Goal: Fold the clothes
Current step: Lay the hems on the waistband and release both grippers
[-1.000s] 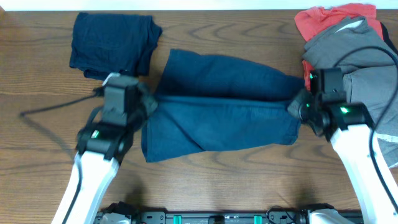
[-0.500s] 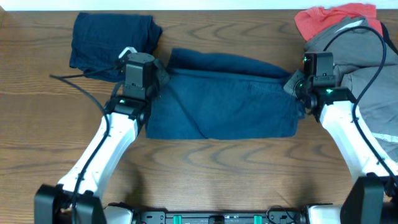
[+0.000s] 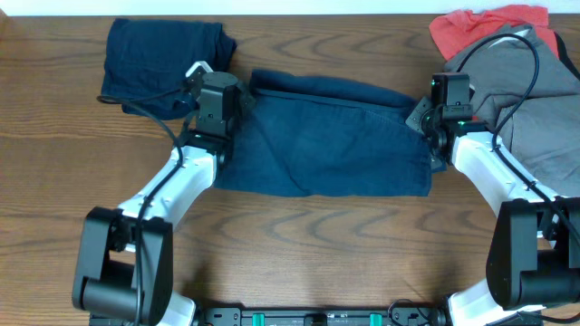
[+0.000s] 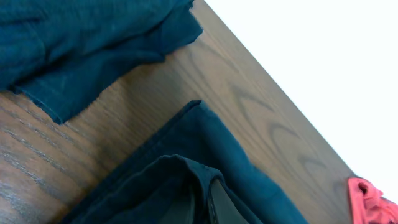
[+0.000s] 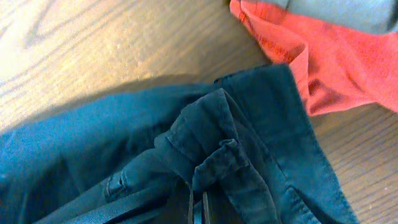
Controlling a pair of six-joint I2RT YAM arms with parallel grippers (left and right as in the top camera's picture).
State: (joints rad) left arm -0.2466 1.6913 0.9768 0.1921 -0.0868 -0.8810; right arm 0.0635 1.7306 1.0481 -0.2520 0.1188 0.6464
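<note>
Dark navy shorts lie across the table's middle, folded lengthwise, with the near edge brought up to the far edge. My left gripper is shut on the shorts' left end. In the left wrist view the cloth drapes over the fingers. My right gripper is shut on the right end. In the right wrist view a bunched hem is pinched between the closed fingertips.
A folded navy garment lies at the far left, also seen in the left wrist view. A coral-red garment and grey shorts are piled at the far right. The table's far edge is close behind.
Both grippers have carried the shorts' near edge away from me, over onto the far edge, so the shorts went from spread out to doubled over. Both arms are stretched farther out.
</note>
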